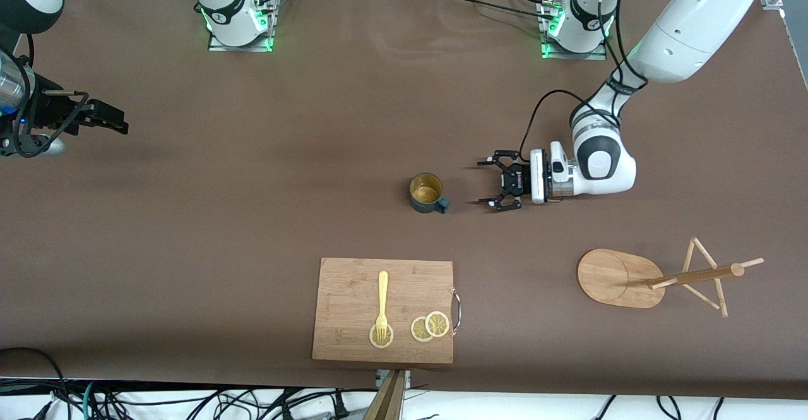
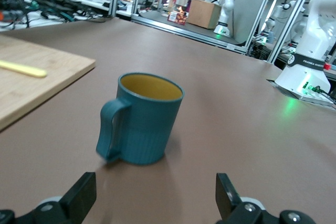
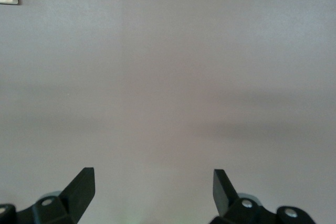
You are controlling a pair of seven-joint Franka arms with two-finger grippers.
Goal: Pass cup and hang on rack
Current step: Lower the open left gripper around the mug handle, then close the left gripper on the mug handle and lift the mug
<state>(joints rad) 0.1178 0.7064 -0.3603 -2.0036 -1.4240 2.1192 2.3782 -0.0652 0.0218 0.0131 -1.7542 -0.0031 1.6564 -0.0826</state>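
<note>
The dark teal cup (image 1: 427, 193) stands upright mid-table, its small handle turned toward the front camera and the left arm's end. In the left wrist view the cup (image 2: 144, 121) shows its yellowish inside. My left gripper (image 1: 481, 183) lies low beside the cup on the left arm's side, open, with nothing between its fingers and a gap to the cup; it shows again in its wrist view (image 2: 156, 203). The bamboo rack (image 1: 615, 278) stands nearer the front camera, toward the left arm's end. My right gripper (image 1: 117, 122) waits open over bare table at the right arm's end (image 3: 154, 192).
A wooden cutting board (image 1: 341, 319) lies near the table's front edge, nearer the camera than the cup, with a yellow fork (image 1: 382, 300) and lemon slices (image 1: 430, 326) on it. Its edge shows in the left wrist view (image 2: 31, 85). Brown table (image 1: 252, 205) surrounds the cup.
</note>
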